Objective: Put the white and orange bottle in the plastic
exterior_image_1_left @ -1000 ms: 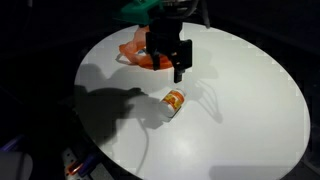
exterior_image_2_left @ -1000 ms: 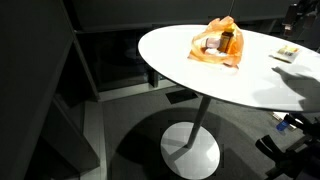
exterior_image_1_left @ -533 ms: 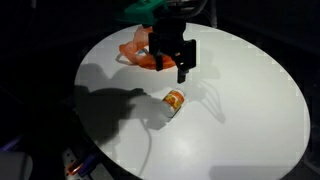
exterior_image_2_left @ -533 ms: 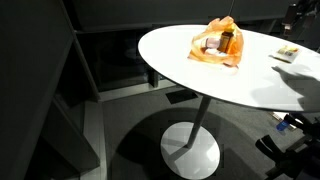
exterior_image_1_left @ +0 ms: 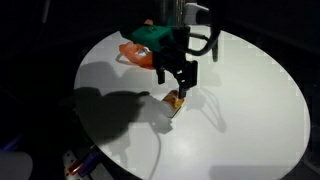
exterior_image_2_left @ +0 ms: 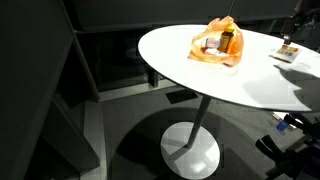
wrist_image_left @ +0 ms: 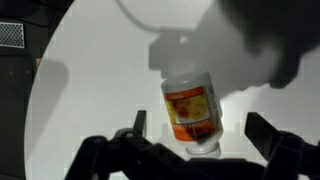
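Your gripper (exterior_image_1_left: 176, 84) hangs just above the white and orange bottle (exterior_image_1_left: 174, 101), which lies on its side on the desk (exterior_image_1_left: 250, 100), well apart from the orange plastic bag (exterior_image_1_left: 133, 50). In the wrist view the fingers (wrist_image_left: 135, 124) are spread wide with the bottle (wrist_image_left: 192, 110) between them. Neither touches it, so nothing is grasped yet.

The main risk is the bottle's round body. If one finger meets it before the other as you close, it will likely roll or skid sideways out of the jaws. It lies slightly askew to the fingers, which makes uneven contact more likely. So square the wrist up before you descend.

Come down too far and the fingertips will press into the desk. Stop too high and you will pinch only the upper curve, and the bottle may squirt free.

The bottle also sits low in the wrist view, so you may catch it near one end and have it droop on the lift.

The bag (exterior_image_2_left: 212, 52) already holds a brown bottle (exterior_image_2_left: 228, 40). Its opening is hard to make out from here, so a blind drop could land on the crumpled plastic and slide off.
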`<action>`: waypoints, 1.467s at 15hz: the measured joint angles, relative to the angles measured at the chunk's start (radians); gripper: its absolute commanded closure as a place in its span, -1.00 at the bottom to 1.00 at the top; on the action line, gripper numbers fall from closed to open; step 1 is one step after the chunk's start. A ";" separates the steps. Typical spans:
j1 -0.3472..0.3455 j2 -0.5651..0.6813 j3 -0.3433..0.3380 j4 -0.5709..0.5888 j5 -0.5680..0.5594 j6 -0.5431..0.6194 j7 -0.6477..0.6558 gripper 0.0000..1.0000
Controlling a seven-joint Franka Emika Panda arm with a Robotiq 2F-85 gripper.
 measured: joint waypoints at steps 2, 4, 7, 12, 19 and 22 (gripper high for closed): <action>-0.002 0.030 -0.006 -0.002 0.013 0.045 -0.009 -1.00; -0.004 0.054 -0.009 -0.002 0.034 0.078 -0.033 -1.00; -0.005 0.076 -0.014 -0.002 0.049 0.096 -0.061 -0.32; -0.005 0.087 -0.014 -0.001 0.049 0.096 -0.082 0.31; 0.036 0.055 0.033 -0.001 0.109 0.091 -0.111 0.34; 0.065 0.010 0.065 0.000 0.162 0.066 -0.128 0.34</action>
